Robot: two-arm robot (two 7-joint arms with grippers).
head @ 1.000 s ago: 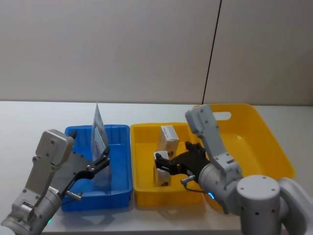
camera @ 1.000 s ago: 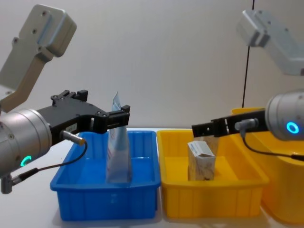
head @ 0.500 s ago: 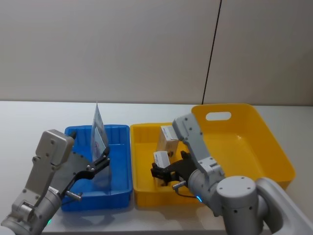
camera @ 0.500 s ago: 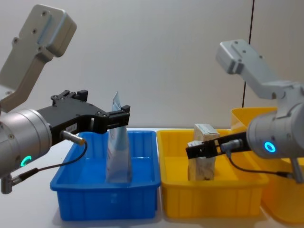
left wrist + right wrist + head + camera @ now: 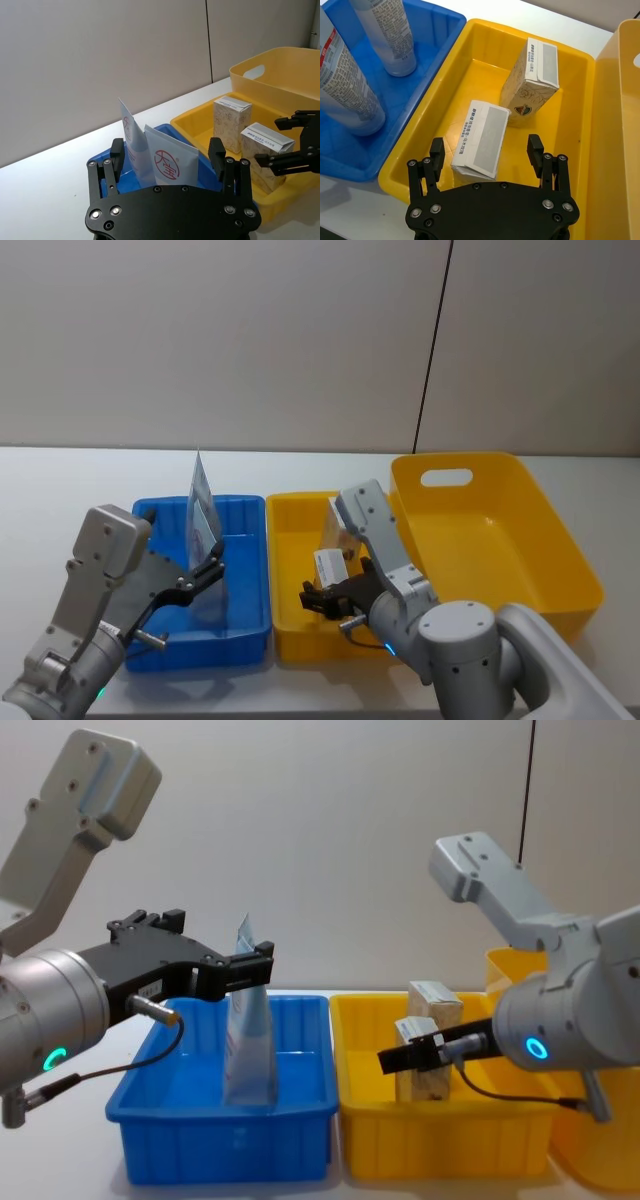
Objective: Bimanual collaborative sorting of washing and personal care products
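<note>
Two cream-tan boxes stand in the yellow tray (image 5: 445, 100): a near box (image 5: 480, 140) and a far box (image 5: 532, 75). My right gripper (image 5: 486, 147) hovers open just in front of the near box (image 5: 328, 565), fingers either side without touching; from the chest it sits low at the tray's left part (image 5: 395, 1060). Two silvery-white tubes stand upright in the blue tray (image 5: 250, 570): one with a red mark (image 5: 167, 167) and one behind it (image 5: 131, 142). My left gripper (image 5: 167, 157) is open, its fingers straddling the nearer tube's top (image 5: 250, 1040).
The big yellow handled basket (image 5: 500, 530) stands right of the yellow tray, touching it. The blue and yellow trays sit side by side near the white table's front edge (image 5: 60, 510). A grey wall rises behind.
My right arm has swung left and drawn back toward me, the gripper sinking lower beside the near box. Both boxes stay standing in the yellow tray. The left arm has not moved.
</note>
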